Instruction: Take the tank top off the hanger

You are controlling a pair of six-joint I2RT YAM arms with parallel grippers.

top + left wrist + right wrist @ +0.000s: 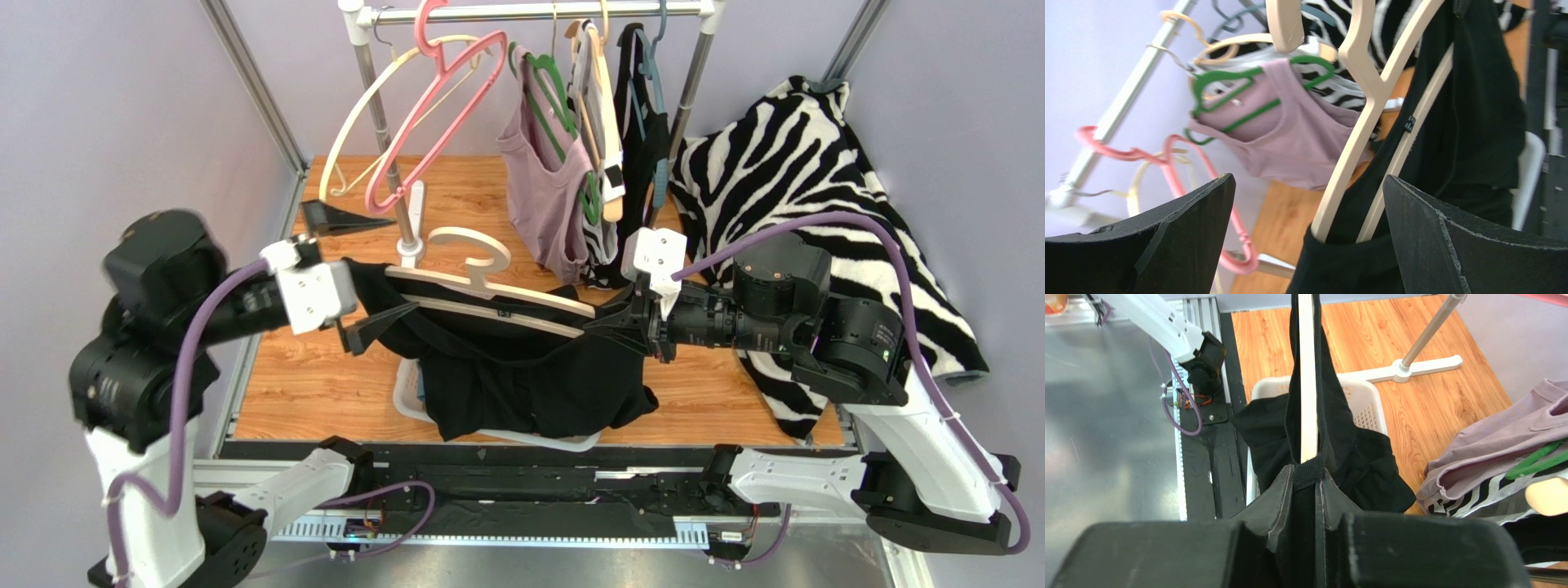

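Observation:
A black tank top (528, 374) hangs on a cream wooden hanger (491, 294), held level in the air above the table. My right gripper (628, 321) is shut on the tank top's strap at the hanger's right end. In the right wrist view the black strap fills the jaws (1309, 478), and the hanger bar (1308, 386) runs straight away from them. My left gripper (366, 321) is open at the hanger's left end. In the left wrist view the hanger's arm (1364, 122) and the black cloth (1475, 122) stand between the wide fingers (1309, 205), nearer the right one.
A white basket (411, 398) sits under the hanging cloth. Behind stands a clothes rack (528, 12) with a pink hanger (429, 116), cream hangers and a mauve top on a green hanger (546, 184). A zebra-print cloth (797, 172) lies at the right. Metal rails run along the near edge.

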